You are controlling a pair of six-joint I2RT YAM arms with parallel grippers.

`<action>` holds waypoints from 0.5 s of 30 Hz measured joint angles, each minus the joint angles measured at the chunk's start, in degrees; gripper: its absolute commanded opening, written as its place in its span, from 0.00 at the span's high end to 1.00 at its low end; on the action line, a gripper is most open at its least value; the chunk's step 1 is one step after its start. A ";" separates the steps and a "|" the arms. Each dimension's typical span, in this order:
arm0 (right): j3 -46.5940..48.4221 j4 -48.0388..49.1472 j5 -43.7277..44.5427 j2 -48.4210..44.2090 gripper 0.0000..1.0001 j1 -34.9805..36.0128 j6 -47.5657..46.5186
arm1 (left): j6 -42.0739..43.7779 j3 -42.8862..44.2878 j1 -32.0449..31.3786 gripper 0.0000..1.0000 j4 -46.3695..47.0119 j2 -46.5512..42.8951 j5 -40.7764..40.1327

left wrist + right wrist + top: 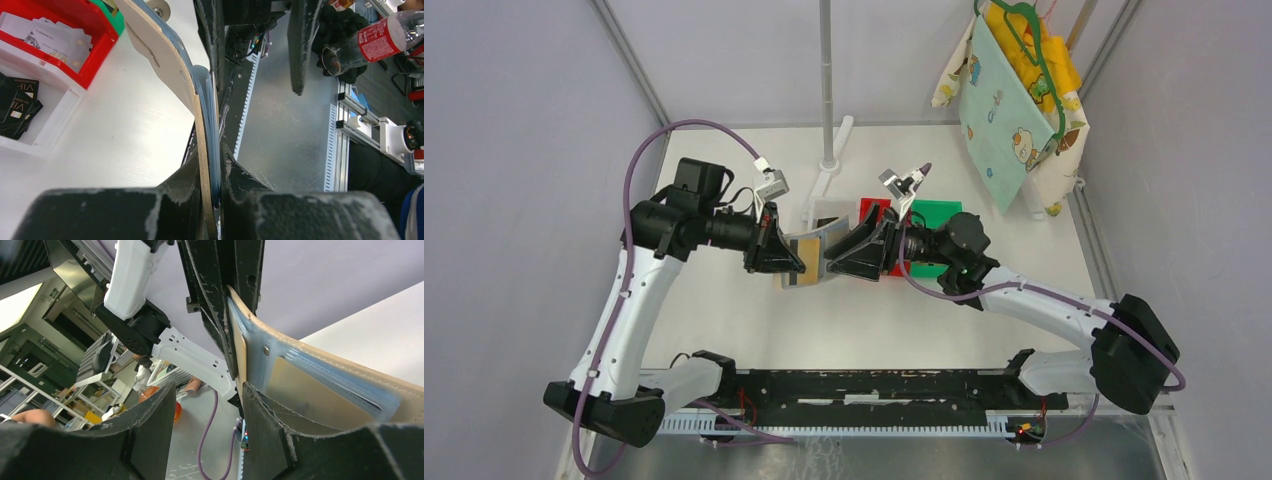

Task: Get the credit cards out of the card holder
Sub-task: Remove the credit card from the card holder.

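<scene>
Left gripper (210, 170) clamped on card holder (165, 55)

Nearest our lens, we record its two fingers pinching one edge of the holder, which hangs bent above the table (125, 150), between both arms. Right gripper (207, 390): jaws parted, one finger just beside the pale blue pocket, nothing between them. Black credit cards (17, 105) lie in the white bin (60, 120); pale ones in the red bin (92, 60).

Top looks down; wrist cameras share card holder (165, 60)
</scene>
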 measured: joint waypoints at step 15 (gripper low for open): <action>-0.09 3.41 0.13 6.21 0.58 2.38 2.08 | 0.02 1.11 0.24 0.98 -4.44 1.81 -1.49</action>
